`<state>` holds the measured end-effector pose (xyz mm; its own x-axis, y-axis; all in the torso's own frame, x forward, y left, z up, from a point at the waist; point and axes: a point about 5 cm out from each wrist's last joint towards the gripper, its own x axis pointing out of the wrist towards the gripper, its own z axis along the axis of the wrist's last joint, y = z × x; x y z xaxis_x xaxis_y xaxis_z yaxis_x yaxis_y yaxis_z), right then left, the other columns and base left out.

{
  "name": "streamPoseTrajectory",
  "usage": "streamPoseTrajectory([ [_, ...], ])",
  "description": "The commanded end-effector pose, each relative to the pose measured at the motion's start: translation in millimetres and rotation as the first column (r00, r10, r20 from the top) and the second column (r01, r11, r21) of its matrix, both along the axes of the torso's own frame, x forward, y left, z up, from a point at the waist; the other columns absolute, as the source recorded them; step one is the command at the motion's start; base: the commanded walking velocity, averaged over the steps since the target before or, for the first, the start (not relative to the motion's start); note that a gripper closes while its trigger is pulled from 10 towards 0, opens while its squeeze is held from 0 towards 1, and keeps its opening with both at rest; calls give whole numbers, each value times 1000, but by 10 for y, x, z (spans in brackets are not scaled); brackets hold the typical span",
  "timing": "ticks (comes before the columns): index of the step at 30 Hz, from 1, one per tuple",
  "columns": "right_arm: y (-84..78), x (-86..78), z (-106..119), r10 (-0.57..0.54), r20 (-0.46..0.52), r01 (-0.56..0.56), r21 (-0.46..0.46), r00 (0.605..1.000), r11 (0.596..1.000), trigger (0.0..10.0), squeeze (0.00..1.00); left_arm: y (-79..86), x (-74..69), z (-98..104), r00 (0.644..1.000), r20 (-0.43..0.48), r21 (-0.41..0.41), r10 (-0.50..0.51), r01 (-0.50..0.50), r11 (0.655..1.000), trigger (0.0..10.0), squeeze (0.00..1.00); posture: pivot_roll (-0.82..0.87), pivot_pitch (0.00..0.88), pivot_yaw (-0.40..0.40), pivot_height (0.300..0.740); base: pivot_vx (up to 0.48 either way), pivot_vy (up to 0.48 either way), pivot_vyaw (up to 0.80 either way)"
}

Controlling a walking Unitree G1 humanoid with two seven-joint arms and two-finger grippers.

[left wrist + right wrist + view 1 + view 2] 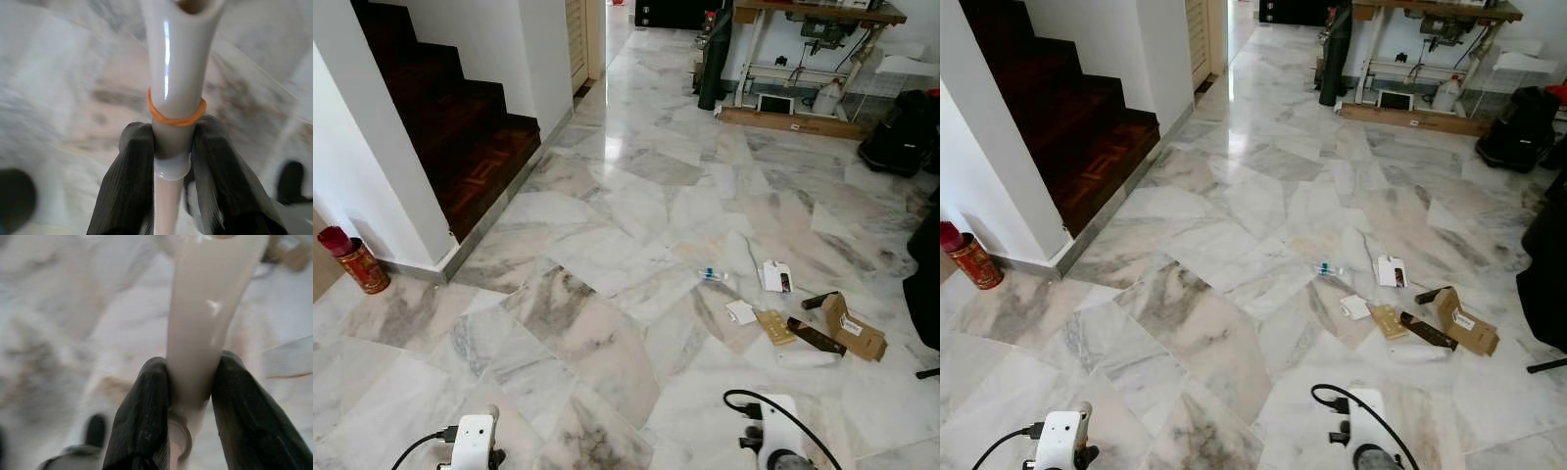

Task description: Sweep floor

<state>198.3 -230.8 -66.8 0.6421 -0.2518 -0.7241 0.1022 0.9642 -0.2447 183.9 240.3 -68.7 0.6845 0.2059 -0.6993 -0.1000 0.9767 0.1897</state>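
- Left hand (172,147) clamped on a glossy white tube handle (176,73) ringed by an orange rubber band (176,115).
- Right hand (190,391) clamped on a second smooth white plastic handle (205,323).
- Scattered cardboard litter (847,328) lies on the marble floor (607,245), ahead to the right.

white wrists (474,441), black cables (773,406), ribbed black fingers (128,186)
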Motion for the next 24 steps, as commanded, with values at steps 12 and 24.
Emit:
streamPoseTrajectory([
  [12,-27,1105,1071,204,523,-25,-327,827,945,10000,0,61,1030,1013,831,537,175,-145,58,983,10000,0,20,0,-54,740,0,0,0],
  [24,250,1258,1163,-70,634,70,25,770,997,10000,0,-346,1149,1308,705,673,100,-223,212,972,10000,0,36,0,-61,740,0,0,0],
])
